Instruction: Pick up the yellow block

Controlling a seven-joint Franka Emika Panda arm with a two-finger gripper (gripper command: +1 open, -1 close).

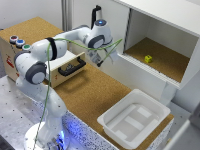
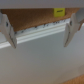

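While the gripper point(image 2: 37, 31) hangs with jaws spread and holding nothing, the yellow block point(image 1: 148, 59) waits apart.
It sits on the cork floor of the white cabinet point(image 1: 187, 65), upper right of the exterior frame.

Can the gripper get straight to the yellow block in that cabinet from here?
Probably yes. The yellow block sits alone on the cork floor of the open cabinet, and the gripper, jaws open, faces that opening with nothing between.

white tray point(image 1: 134, 120) on cork table point(image 1: 90, 92), white cabinet point(image 1: 165, 30) behind it, wooden drawer box point(image 1: 35, 50) with black handle point(image 1: 71, 67).
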